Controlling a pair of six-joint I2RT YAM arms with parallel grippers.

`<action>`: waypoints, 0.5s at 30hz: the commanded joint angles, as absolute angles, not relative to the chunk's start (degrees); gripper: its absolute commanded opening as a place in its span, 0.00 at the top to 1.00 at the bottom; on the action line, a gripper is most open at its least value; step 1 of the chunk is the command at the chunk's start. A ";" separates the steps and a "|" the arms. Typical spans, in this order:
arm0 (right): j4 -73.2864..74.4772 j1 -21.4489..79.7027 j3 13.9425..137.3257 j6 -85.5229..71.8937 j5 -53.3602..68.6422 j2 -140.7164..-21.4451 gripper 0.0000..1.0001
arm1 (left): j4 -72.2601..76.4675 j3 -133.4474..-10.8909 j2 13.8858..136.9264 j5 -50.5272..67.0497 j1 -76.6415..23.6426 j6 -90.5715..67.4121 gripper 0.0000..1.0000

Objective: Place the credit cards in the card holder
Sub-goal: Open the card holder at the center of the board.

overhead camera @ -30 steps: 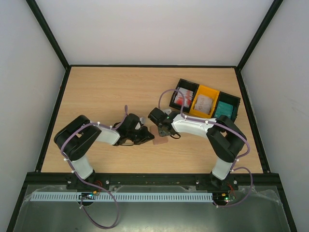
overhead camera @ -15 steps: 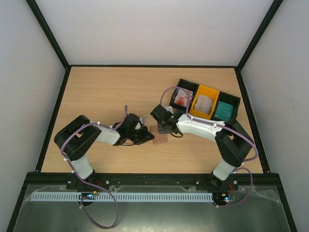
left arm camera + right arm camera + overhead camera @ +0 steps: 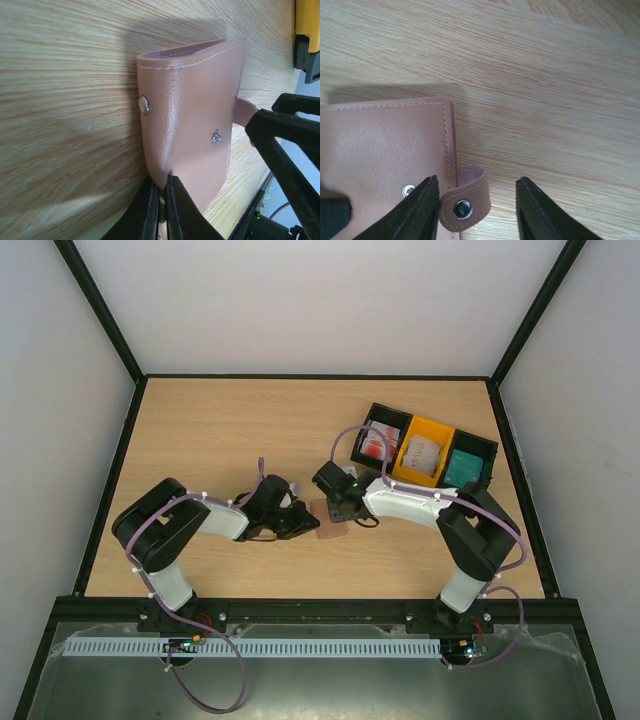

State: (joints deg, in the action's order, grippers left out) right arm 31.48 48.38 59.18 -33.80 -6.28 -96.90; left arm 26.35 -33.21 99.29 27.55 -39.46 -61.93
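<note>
The card holder (image 3: 330, 521) is a closed brown leather-like wallet lying on the table between the two arms. In the left wrist view (image 3: 190, 125) my left gripper (image 3: 161, 200) is shut on its near edge. In the right wrist view the holder (image 3: 385, 150) has a snap strap (image 3: 465, 200) sticking out, and my right gripper (image 3: 477, 210) is open around that strap. The credit cards lie in the trays at the back right: white with red marks (image 3: 378, 445), pale whitish-grey (image 3: 423, 454) and teal (image 3: 462, 468).
Three joined trays stand at the back right: black (image 3: 384, 416), yellow (image 3: 433, 426), black (image 3: 480, 445). The yellow tray's corner shows in the left wrist view (image 3: 306, 25). The right gripper's black fingers (image 3: 290, 140) also show there, just beyond the holder.
My right arm has shifted slightly toward the far right and back, staying over the holder's right edge. The left arm and the holder have not moved.
</note>
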 commanded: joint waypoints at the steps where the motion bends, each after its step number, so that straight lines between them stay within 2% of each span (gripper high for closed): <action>1: 32.31 48.25 58.63 -33.59 -8.79 -98.97 0.65 | 19.60 -32.20 101.08 24.96 -39.02 -61.17 0.95; 3: 33.11 48.25 58.54 -34.04 -10.63 -99.23 0.69 | 19.58 -32.21 101.08 25.03 -39.02 -61.09 0.95; 7: 35.14 48.25 58.90 -34.96 -14.23 -99.53 0.68 | 19.65 -32.24 101.17 24.96 -39.01 -61.15 0.95; 10: 36.19 48.24 59.09 -35.76 -16.57 -99.85 0.54 | 19.76 -32.25 101.25 24.97 -39.02 -61.19 0.95; 15: 38.23 48.25 59.95 -36.13 -20.61 -100.99 0.51 | 19.78 -32.34 101.37 25.04 -39.02 -61.22 0.94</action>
